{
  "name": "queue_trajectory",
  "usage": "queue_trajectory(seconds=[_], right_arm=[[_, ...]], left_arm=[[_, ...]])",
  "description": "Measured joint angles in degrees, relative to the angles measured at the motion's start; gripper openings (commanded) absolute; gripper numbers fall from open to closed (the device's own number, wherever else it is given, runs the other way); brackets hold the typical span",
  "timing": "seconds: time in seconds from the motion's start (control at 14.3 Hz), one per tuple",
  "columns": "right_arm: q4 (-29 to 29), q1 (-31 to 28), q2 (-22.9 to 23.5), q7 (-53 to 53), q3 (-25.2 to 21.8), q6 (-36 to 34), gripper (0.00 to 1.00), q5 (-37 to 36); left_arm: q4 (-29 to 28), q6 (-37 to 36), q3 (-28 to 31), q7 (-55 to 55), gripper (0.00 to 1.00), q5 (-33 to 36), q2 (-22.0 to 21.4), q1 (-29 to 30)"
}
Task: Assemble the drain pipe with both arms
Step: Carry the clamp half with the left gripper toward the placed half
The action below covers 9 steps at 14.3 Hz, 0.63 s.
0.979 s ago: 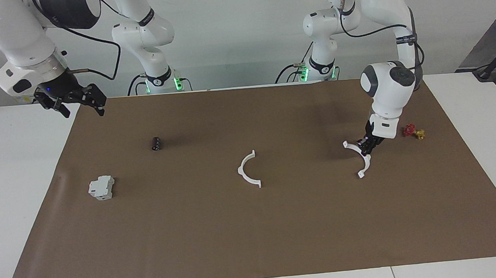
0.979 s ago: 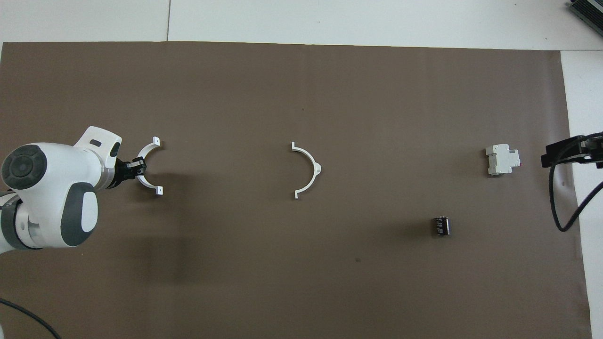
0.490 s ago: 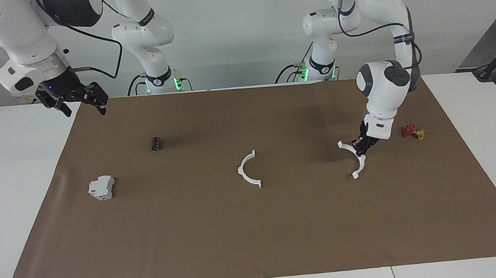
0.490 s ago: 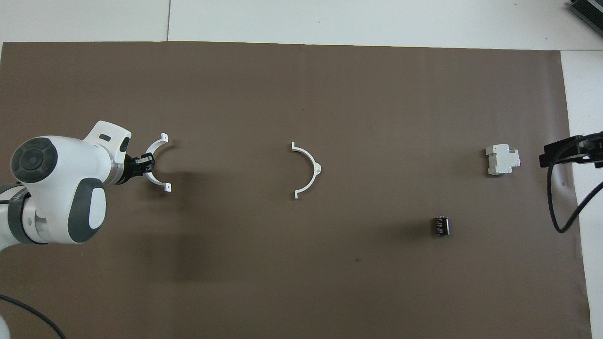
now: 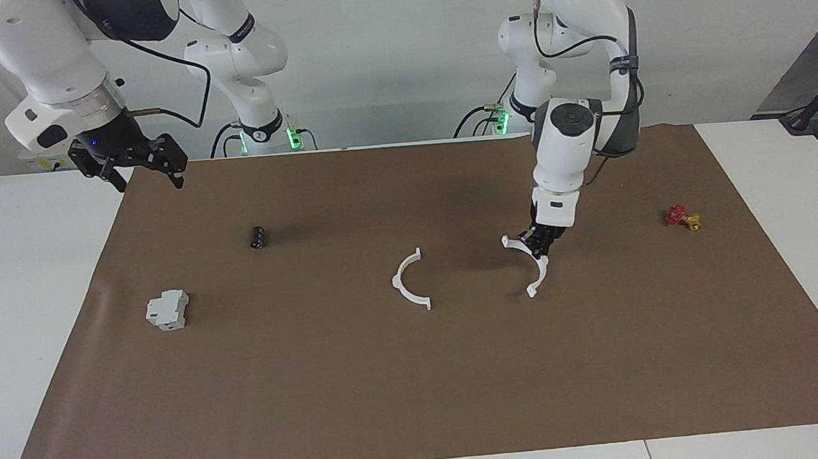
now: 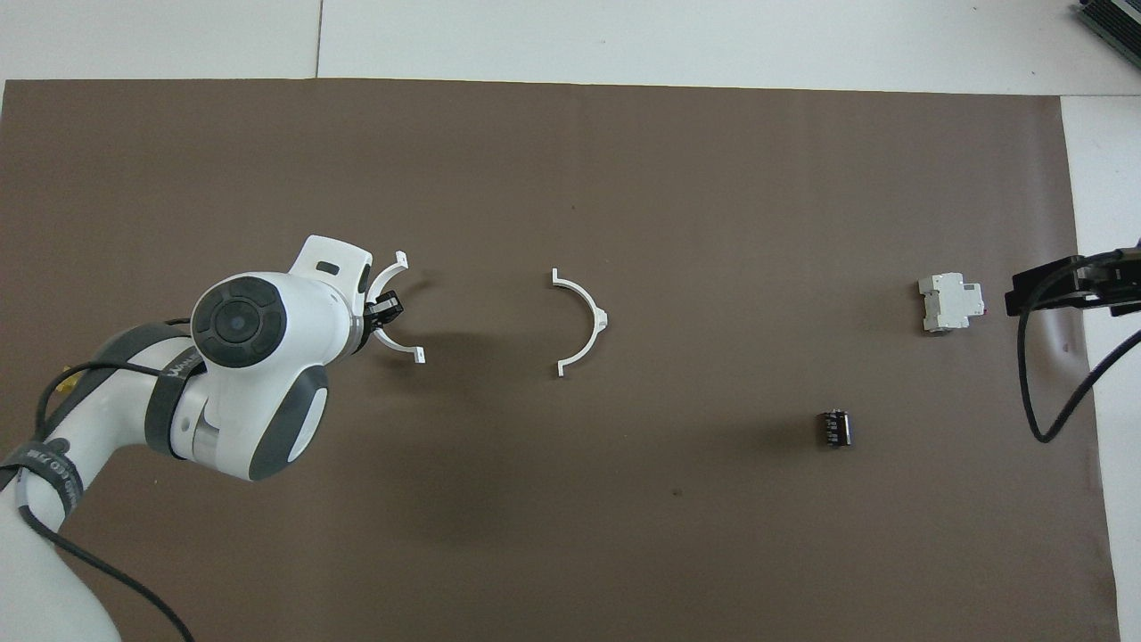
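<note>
My left gripper [image 5: 537,244] is shut on the middle of one white half-ring arc [image 5: 536,269] and holds it low over the brown mat, beside the second arc. It also shows in the overhead view [image 6: 386,308], with the held arc [image 6: 401,346] opening toward the second arc. The second arc [image 5: 406,282] lies flat at the mat's middle [image 6: 589,324], a hand's width from the held one, its open side facing it. My right gripper [image 5: 137,164] is open and empty, up in the air over the mat's edge at the right arm's end [image 6: 1059,285].
A grey-white boxy block [image 5: 168,310] [image 6: 951,303] and a small black cylinder [image 5: 258,237] [image 6: 835,427] lie toward the right arm's end. A small red and yellow part [image 5: 682,218] lies toward the left arm's end. The brown mat [image 5: 420,387] covers the table.
My left gripper has carried its arc from the left arm's end toward the arc at the mat's middle. My right gripper has shifted slightly toward the mat.
</note>
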Motion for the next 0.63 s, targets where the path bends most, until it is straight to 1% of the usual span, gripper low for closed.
queue_trajectory(seconds=[0.42, 0.63], right_arm=[[0.0, 0.0, 0.0, 0.0, 0.0, 0.0, 1.00, 0.0], [0.0, -0.1, 0.0, 0.0, 0.0, 0.0, 1.00, 0.0]], left_arm=[[1.5, -0.6, 0.0, -2.7, 0.00, 0.0, 0.2, -5.5], [2.5, -0.6, 0.1, -2.8, 0.00, 1.5, 0.9, -6.1]])
